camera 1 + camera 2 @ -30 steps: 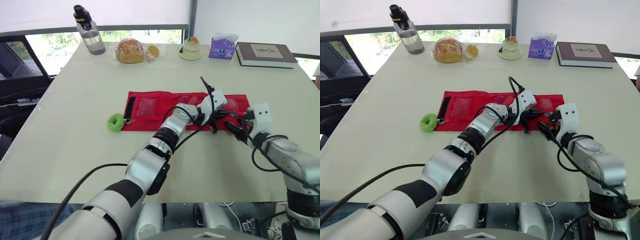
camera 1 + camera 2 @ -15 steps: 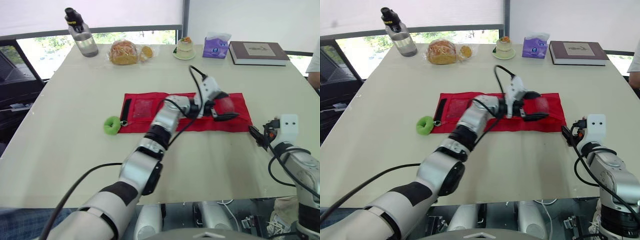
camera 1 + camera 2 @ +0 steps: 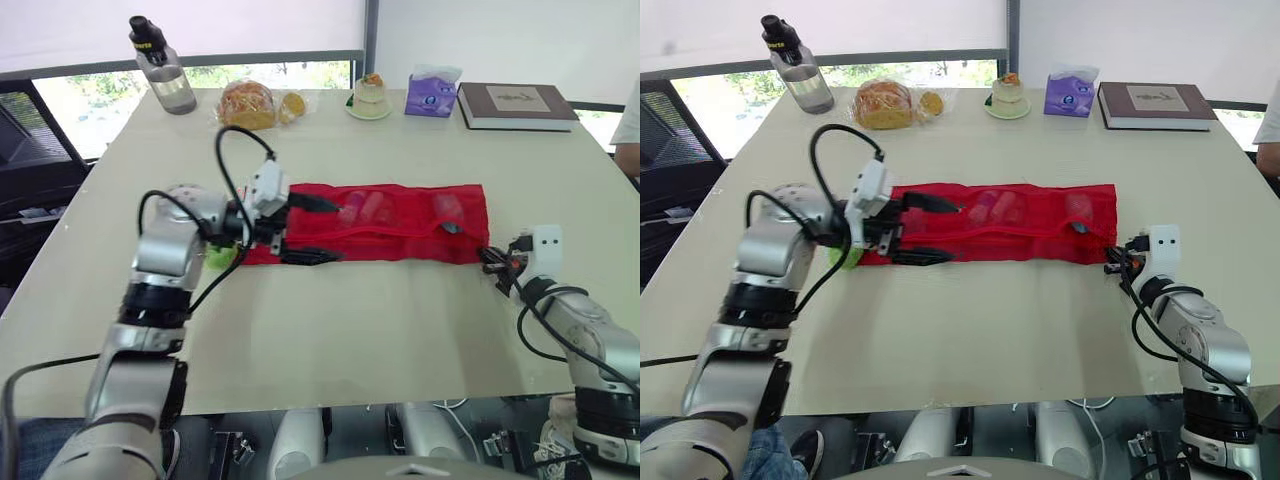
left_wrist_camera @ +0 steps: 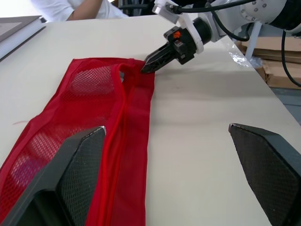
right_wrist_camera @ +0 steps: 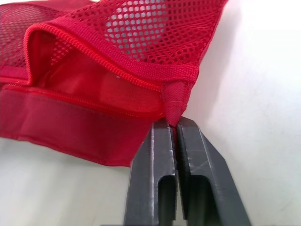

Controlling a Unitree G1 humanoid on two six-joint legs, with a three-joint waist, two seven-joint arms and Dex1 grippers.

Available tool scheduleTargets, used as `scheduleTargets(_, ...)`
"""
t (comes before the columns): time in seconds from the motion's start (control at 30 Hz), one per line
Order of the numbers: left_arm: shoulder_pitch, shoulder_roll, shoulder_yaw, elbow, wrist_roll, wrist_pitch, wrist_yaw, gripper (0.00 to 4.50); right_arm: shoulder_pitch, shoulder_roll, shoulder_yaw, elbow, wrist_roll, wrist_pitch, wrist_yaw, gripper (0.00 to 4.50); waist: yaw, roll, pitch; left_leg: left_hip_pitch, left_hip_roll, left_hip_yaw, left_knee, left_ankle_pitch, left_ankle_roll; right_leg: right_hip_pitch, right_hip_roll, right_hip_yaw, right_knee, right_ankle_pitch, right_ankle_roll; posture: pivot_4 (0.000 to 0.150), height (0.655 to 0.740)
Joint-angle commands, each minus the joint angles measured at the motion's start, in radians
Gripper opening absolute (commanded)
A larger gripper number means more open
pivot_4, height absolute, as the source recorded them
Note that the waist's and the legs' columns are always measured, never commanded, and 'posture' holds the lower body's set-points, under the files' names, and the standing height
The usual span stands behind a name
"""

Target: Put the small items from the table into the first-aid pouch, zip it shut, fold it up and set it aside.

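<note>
Clamping down hard, the right pincer (image 3: 487,260) had its two black fingers pressed together on the little fabric tab at the end of the red first-aid pouch (image 3: 400,228), right at the corner where the zipper (image 5: 94,63) ran out. Just past those fingertips the mesh pocket's mouth gaped, the zip there not closed. The pouch lay unrolled and flat on the pale surface (image 3: 350,320), stretching away from the right pincer across to the left pincer (image 3: 335,232) at its other end. And that left pincer was spread wide, released, gripping nothing. One finger was over the red fabric and the other over bare surface, with the pouch's near edge running between them. Small pale items (image 3: 362,208) showed through the mesh pockets between the two pincers, though what they were could not be told. Behind the left pincer, tucked against its arm, a green object (image 3: 840,258) peeked out beside the pouch's end, mostly hidden. Far beyond both pincers, along the back of the surface, stood a water bottle (image 3: 160,65), a bagged loaf of bread (image 3: 248,105), a small cake on a plate (image 3: 370,97), a purple tissue pack (image 3: 432,93) and a book (image 3: 517,105). Off past the right pincer, a person's white sleeve (image 3: 628,120) showed at the surface's far side.
</note>
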State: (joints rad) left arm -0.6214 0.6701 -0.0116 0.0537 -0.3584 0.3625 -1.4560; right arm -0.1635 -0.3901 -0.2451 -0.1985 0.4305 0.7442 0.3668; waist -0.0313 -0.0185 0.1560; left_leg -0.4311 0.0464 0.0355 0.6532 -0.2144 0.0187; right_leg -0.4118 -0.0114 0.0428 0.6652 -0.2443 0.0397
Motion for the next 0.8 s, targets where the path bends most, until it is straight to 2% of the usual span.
scheduleTargets(0.03, 0.057, 0.044, 0.064, -0.147, -0.075, 0.061, 0.051, 4.5, 0.019, -0.063, -0.037, -0.014, -0.015, -0.023, 0.018, 0.03, 0.002, 0.0, 0.0, 0.0, 0.0, 0.0, 0.0, 0.0, 0.0, 0.0, 0.0, 0.0, 0.0, 0.0, 0.0, 0.15, 0.74)
scheduleTargets(0.3, 0.16, 0.121, 0.169, -0.302, -0.17, 0.164, 0.165, 4.5, 0.04, -0.331, -0.077, 0.181, -0.224, -0.127, -0.037, 0.03, 0.023, 0.0, 0.0, 0.0, -0.001, 0.002, 0.0, 0.0, 0.0, 0.0, 0.0, 0.0, 0.0, -0.001, 0.0, 0.15, 0.74)
scheduleTargets(0.4, 0.179, 0.128, 0.175, -0.334, -0.188, 0.179, 0.197, 4.5, 0.033, -0.384, -0.072, 0.257, -0.279, -0.15, -0.06, 0.03, 0.02, 0.0, 0.0, 0.0, -0.001, 0.002, 0.0, 0.0, 0.0, 0.0, 0.0, 0.001, 0.0, -0.001, 0.0, 0.15, 0.74)
scheduleTargets(0.43, 0.184, 0.127, 0.18, -0.347, -0.198, 0.189, 0.212, 4.5, 0.033, -0.388, -0.081, 0.257, -0.27, -0.143, -0.049, 0.54, 0.019, 0.0, 0.0, 0.001, -0.001, 0.003, 0.0, 0.0, 0.0, 0.0, 0.0, 0.001, 0.0, 0.0, 0.0, 0.15, 0.74)
scheduleTargets(0.5, 0.191, 0.129, 0.183, -0.361, -0.208, 0.2, 0.234, 4.5, 0.034, -0.385, -0.101, 0.242, -0.248, -0.138, -0.025, 1.06, 0.017, 0.0, 0.0, 0.001, -0.001, 0.003, 0.0, 0.0, 0.0, 0.0, 0.0, 0.001, 0.0, 0.0, 0.0, 0.15, 0.74)
scheduleTargets(0.53, 0.198, 0.131, 0.185, -0.365, -0.211, 0.206, 0.244, 4.5, 0.041, -0.386, -0.121, 0.22, -0.227, -0.149, -0.001, 1.52, 0.017, 0.0, 0.0, 0.001, -0.001, 0.002, 0.0, 0.0, 0.0, 0.0, 0.0, 0.001, 0.0, 0.0, 0.0, 0.15, 0.74)
scheduleTargets(0.63, 0.219, 0.138, 0.193, -0.363, -0.21, 0.223, 0.277, 4.5, 0.067, -0.423, -0.189, 0.164, -0.181, -0.166, 0.07, 2.13, 0.014, 0.001, 0.0, 0.001, 0.0, 0.003, -0.001, 0.0, 0.0, 0.0, 0.001, 0.002, 0.0, 0.0, 0.0, 0.15, 0.74)
scheduleTargets(0.67, 0.226, 0.137, 0.195, -0.353, -0.208, 0.231, 0.298, 4.5, 0.082, -0.437, -0.213, 0.141, -0.152, -0.175, 0.119, 2.79, 0.015, 0.001, 0.0, 0.001, 0.0, 0.003, -0.001, 0.0, 0.0, 0.0, 0.001, 0.002, 0.0, 0.0, 0.0, 0.15, 0.74)
scheduleTargets(0.77, 0.229, 0.116, 0.206, -0.301, -0.204, 0.266, 0.379, 4.5, 0.128, -0.471, -0.266, 0.055, -0.071, -0.165, 0.241, 4.13, 0.017, 0.001, 0.001, 0.001, 0.0, 0.003, -0.001, 0.0, 0.0, 0.0, 0.001, 0.002, 0.0, -0.001, 0.002, 0.15, 0.74)
scheduleTargets(0.8, 0.227, 0.106, 0.208, -0.284, -0.204, 0.276, 0.405, 4.5, 0.141, -0.479, -0.276, 0.029, -0.052, -0.161, 0.268, 4.45, 0.018, 0.001, 0.001, 0.002, 0.0, 0.003, -0.001, 0.0, 0.0, 0.0, 0.001, 0.002, 0.0, -0.002, 0.004, 0.15, 0.74)
